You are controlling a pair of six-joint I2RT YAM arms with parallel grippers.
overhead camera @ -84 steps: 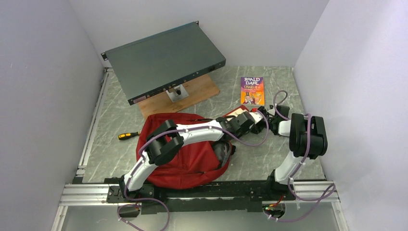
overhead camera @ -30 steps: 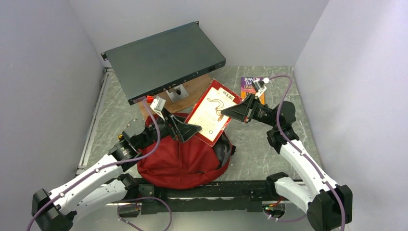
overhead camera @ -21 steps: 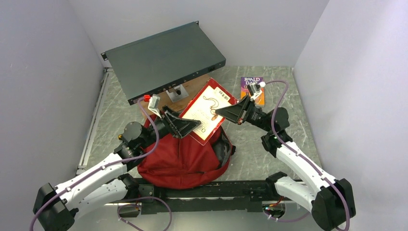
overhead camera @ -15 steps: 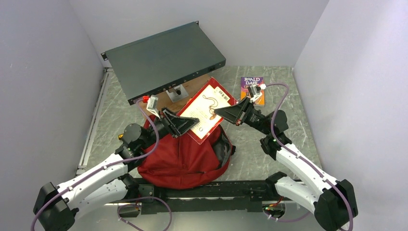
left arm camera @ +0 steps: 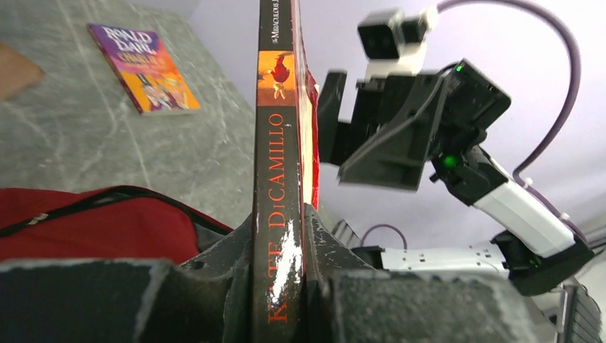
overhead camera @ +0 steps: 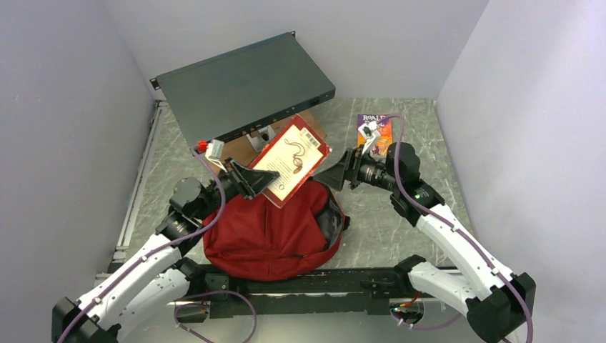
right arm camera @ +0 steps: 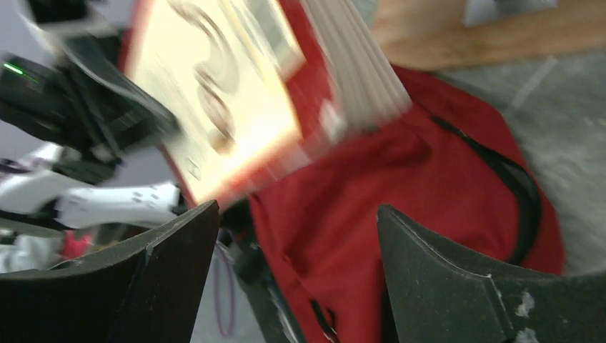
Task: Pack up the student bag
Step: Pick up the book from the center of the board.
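Now the right gripper (overhead camera: 331, 177) has let go and pulled back with fingers wide apart, while the left gripper (overhead camera: 261, 181) pinches the red book (overhead camera: 293, 157) above the student bag (overhead camera: 264, 232) at lower middle.

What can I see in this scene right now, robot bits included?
student bag: one, dark red, near middle of the table, below the raised book.
red book: one, red with cream panel, held in the air.
paperback: one, purple and orange, flat at the far right.
rack unit: one, dark grey, far left.
wooden board: one, light brown, under the rack unit.
table: one, grey marbled.
left tool: one, black, shut on the red book.
right tool: one, black, open, holding nothing.
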